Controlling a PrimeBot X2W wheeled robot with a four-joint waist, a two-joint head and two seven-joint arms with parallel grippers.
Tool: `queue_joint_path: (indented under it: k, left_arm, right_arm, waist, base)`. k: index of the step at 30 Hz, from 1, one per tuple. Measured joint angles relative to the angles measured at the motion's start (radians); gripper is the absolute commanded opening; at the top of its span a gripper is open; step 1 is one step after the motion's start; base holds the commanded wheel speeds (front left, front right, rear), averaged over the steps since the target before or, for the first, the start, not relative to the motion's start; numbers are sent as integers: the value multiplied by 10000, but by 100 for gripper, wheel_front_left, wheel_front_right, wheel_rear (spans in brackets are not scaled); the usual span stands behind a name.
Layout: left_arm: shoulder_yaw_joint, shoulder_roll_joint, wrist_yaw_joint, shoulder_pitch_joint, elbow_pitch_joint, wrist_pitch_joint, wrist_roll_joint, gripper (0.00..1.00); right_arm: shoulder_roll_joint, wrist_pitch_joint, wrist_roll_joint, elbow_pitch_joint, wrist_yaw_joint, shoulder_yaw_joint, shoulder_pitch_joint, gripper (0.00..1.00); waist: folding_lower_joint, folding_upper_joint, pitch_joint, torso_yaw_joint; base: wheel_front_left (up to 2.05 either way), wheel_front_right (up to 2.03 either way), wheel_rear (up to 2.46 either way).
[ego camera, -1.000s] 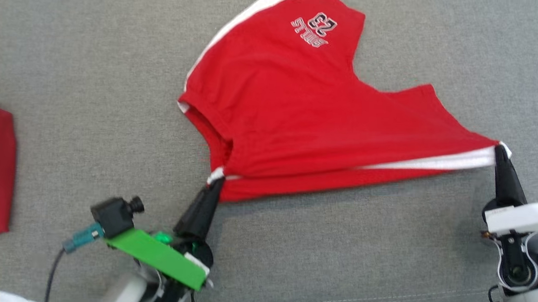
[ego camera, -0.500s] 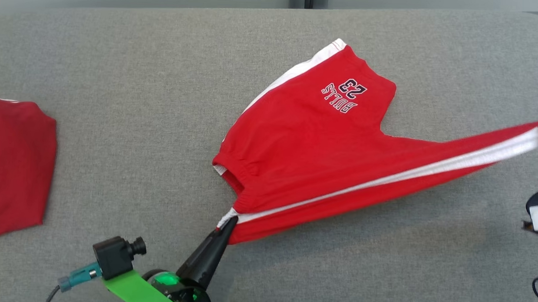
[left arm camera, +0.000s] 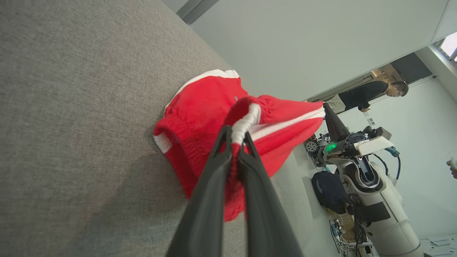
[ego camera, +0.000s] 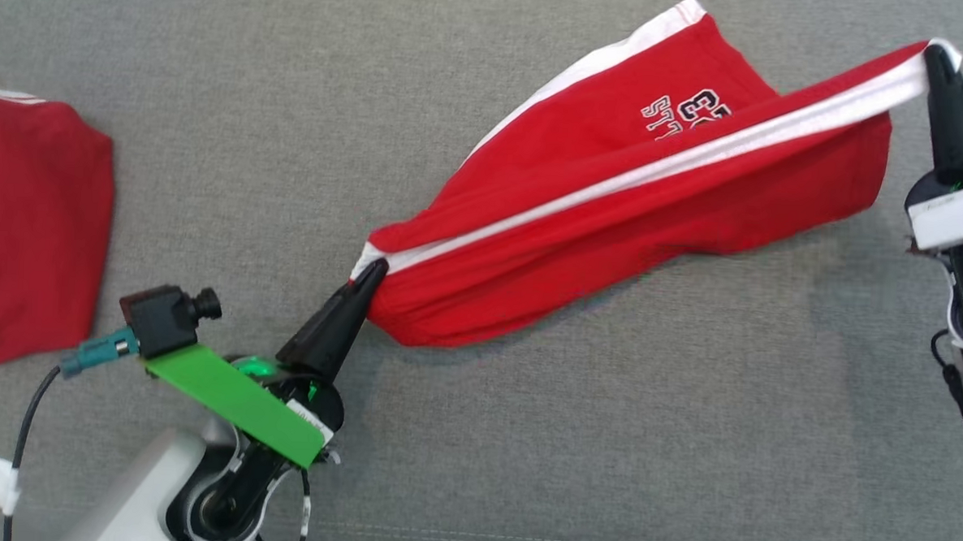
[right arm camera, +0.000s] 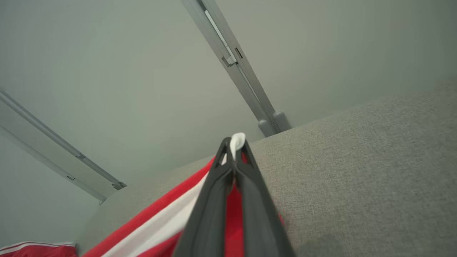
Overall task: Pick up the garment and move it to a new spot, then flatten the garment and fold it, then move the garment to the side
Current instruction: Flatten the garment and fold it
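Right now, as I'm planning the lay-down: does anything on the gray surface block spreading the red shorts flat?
Nothing visible does. No object lies on the gray upholstery beneath the red shorts; a second red garment lies well to the left, apart from them.

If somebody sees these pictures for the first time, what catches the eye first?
The red shorts with a white stripe hang stretched mid-picture between the left gripper and the right gripper, both shut on them. A second red garment lies at the left on the grey cushion.

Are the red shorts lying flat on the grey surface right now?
No, the red shorts are bunched and pulled taut between the left gripper and the right gripper, each shut on a white-striped end.
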State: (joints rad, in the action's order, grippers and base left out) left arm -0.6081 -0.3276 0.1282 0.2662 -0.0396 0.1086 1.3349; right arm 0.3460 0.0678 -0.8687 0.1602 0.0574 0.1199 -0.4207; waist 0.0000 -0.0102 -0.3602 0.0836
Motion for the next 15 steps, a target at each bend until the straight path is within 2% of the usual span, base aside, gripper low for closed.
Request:
queue_joint_path:
  k: [10, 15]
  left_arm:
    - [-155, 792, -65, 1736, 516, -431, -109, 0]
    - [-213, 1104, -65, 2276, 1078, -472, -127, 0]
  right_arm:
    - [357, -84, 1099, 750, -872, 15, -2156, 0]
    - [345, -69, 1549, 1383, -947, 414, -2741, 0]
  waist:
    - [0, 0, -1221, 1019]
    - [0, 0, -1787, 1489]
  base:
    - [0, 0, 0]
    - [0, 0, 0]
